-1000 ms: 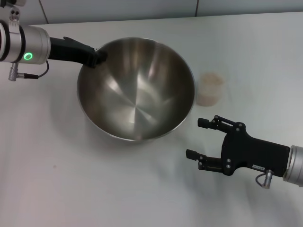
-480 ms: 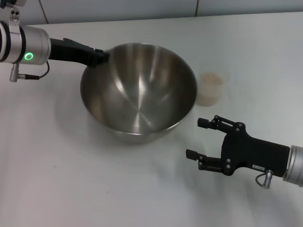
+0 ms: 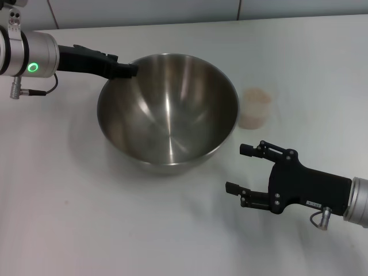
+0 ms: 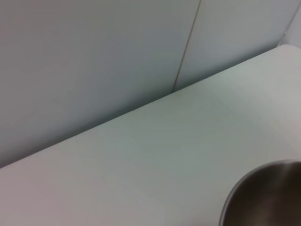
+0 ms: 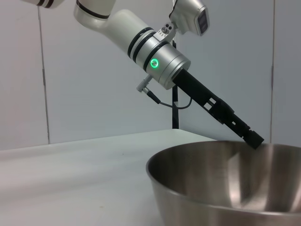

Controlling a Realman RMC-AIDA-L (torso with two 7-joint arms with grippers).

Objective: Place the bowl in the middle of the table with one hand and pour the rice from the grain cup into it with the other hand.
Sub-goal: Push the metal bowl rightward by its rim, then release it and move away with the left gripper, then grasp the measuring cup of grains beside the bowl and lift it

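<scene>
The large steel bowl [image 3: 168, 112] sits level on the white table [image 3: 69, 201], near its middle. My left gripper [image 3: 130, 69] reaches in from the left and is opening at the bowl's far-left rim; it also shows in the right wrist view [image 5: 255, 139]. The bowl's edge shows in the left wrist view [image 4: 263, 197] and fills the lower right wrist view [image 5: 225, 188]. The small translucent grain cup [image 3: 255, 107] stands just right of the bowl, with pale rice [image 3: 256, 96] inside. My right gripper [image 3: 237, 168] is open and empty, hovering below the cup, nearer the front edge.
A grey wall [image 3: 172, 11] runs along the table's far edge. The bowl is empty inside.
The bowl was tilted up towards me on its left rim; it has now dropped level and shifted slightly right. The right arm has not moved.
</scene>
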